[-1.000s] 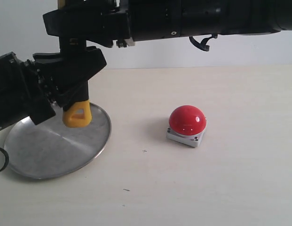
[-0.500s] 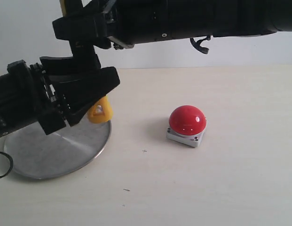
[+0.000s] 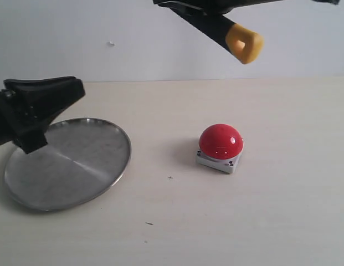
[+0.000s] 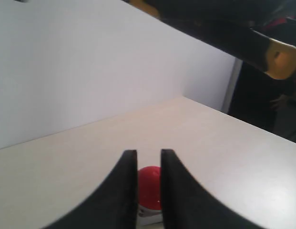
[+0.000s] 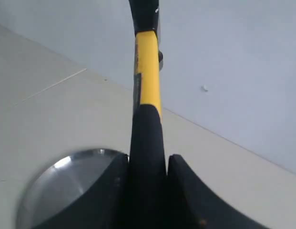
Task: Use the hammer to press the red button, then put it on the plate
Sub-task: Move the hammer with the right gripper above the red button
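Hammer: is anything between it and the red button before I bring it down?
Nothing visible. The hammer hangs high in the right gripper, the red button stands alone on the table, and the left gripper sits far off by the plate.

Open table [image 3: 282, 210] surrounds the red button [image 3: 220, 139], the hammer [image 3: 216, 25] high up; the left tool [image 3: 77, 91] overhangs the plate [image 3: 77, 172].
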`<state>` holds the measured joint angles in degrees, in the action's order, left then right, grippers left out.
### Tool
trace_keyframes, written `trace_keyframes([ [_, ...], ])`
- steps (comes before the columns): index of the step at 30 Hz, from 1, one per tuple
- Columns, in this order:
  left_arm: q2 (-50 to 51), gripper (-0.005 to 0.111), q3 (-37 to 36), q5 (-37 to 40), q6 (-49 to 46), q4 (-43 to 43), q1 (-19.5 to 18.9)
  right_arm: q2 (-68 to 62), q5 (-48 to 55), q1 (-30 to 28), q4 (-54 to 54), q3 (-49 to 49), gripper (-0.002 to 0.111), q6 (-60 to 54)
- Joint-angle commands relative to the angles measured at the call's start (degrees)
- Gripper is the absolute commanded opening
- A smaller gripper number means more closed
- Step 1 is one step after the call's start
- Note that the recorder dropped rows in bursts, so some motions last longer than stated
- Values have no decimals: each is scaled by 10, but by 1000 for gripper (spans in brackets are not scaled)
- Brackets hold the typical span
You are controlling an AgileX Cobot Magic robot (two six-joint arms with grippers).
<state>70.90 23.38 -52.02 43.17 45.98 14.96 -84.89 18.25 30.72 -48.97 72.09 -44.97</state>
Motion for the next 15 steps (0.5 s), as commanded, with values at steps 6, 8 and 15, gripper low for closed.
trace_keyframes([
  [6,-178,0,-92,168,9,-21,-138,166,35,-1,518,-139,0,519],
  [8,-217,0,-101,252,23,-16,-138,206,32,-1,538,-198,0,543],
  [15,-258,0,-119,299,30,-13,-138,228,-92,-1,544,-373,0,572],
])
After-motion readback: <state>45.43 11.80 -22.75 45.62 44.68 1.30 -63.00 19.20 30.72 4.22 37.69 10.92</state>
